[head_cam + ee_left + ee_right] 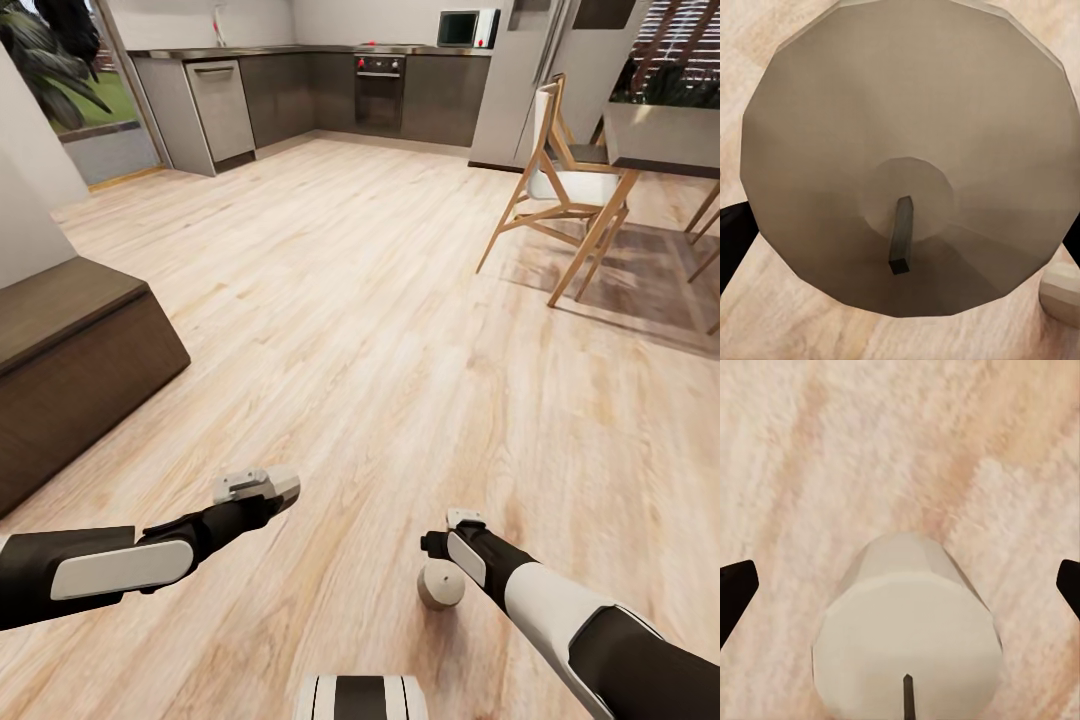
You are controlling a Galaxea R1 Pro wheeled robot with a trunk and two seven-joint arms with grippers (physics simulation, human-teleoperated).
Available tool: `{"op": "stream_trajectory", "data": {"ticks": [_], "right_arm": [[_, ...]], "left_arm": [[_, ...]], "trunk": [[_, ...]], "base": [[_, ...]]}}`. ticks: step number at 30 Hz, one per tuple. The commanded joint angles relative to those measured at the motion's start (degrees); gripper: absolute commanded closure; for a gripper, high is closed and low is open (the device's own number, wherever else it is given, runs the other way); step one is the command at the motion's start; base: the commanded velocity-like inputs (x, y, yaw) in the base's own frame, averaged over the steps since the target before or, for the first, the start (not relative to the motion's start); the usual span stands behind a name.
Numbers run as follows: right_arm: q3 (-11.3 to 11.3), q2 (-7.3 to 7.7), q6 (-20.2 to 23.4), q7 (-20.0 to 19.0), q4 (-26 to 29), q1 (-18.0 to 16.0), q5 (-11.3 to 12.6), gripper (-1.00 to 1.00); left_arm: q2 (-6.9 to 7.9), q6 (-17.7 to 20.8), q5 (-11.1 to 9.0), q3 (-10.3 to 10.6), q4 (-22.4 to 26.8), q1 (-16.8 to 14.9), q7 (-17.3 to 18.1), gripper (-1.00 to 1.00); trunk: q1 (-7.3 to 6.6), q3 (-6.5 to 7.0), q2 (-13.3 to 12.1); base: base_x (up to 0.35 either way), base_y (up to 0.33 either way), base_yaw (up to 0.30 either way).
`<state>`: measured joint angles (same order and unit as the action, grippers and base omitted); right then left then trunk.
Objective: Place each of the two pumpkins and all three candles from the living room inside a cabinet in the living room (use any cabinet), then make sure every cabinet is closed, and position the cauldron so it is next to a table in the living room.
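Note:
Only my left gripper is shut on a beige candle. In the left wrist view one candle [907, 150] sits very close with its dark wick pointing at the camera, and the dark fingers [731, 236] press against its sides. The left gripper [262, 487] hovers low over the wooden floor. The right gripper [447, 560] is open above the other candle [441, 586] [907, 637] on the floor, and that candle also peeks in as a beige edge [1061, 292]. The dark brown low cabinet [70, 370] stands at the left. The pumpkins and the cauldron are out of view.
Light wood floor [360, 300] stretches ahead to a grey kitchen [300, 90] at the back. A table [660, 135] with wooden chairs [560, 180] stands on a rug at the right. A white wall corner [25, 200] rises above the cabinet.

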<state>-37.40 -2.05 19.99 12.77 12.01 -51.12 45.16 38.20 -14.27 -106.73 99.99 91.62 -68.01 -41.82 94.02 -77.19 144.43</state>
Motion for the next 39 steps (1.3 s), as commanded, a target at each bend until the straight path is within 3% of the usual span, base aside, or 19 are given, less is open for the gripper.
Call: {"op": "stream_trajectory", "data": {"ticks": [1,6,16,22,27,39], "right_arm": [[-0.5,0.03,0.2,0.4,0.1,0.0,0.5,-1.0],[-0.5,0.02,0.2,0.4,0.1,0.0,0.5,-1.0],[-0.5,0.03,0.2,0.4,0.1,0.0,0.5,-1.0],[-0.5,0.02,0.2,0.4,0.1,0.0,0.5,-1.0],[-0.5,0.01,0.2,0.4,0.1,0.0,0.5,-1.0],[-0.5,-0.02,0.2,0.4,0.1,0.0,0.5,-1.0]], "left_arm": [[0.03,-0.3,-0.3,0.1,0.1,-0.1,-0.1,1.0],[0.03,-0.3,-0.3,0.1,0.1,-0.1,-0.1,1.0],[0.03,-0.3,-0.2,0.1,0.0,-0.1,-0.1,1.0],[0.03,-0.3,-0.2,0.1,0.0,-0.1,-0.1,1.0],[0.03,-0.3,-0.2,0.1,0.0,-0.1,-0.1,1.0],[0.03,-0.3,-0.3,0.1,0.1,-0.1,-0.1,1.0]], "trunk": [[-0.01,-0.05,0.0],[-0.01,-0.05,0.0],[0.25,-2.26,0.2],[0.25,-2.26,0.2],[0.38,-3.37,0.2],[0.38,-3.37,0.2]], "base": [[0.018,0.0,0.0],[0.007,0.0,0.0],[0.0,0.0,0.0],[0.0,0.0,0.0],[0.0,0.0,0.0],[0.0,0.0,0.0]]}}
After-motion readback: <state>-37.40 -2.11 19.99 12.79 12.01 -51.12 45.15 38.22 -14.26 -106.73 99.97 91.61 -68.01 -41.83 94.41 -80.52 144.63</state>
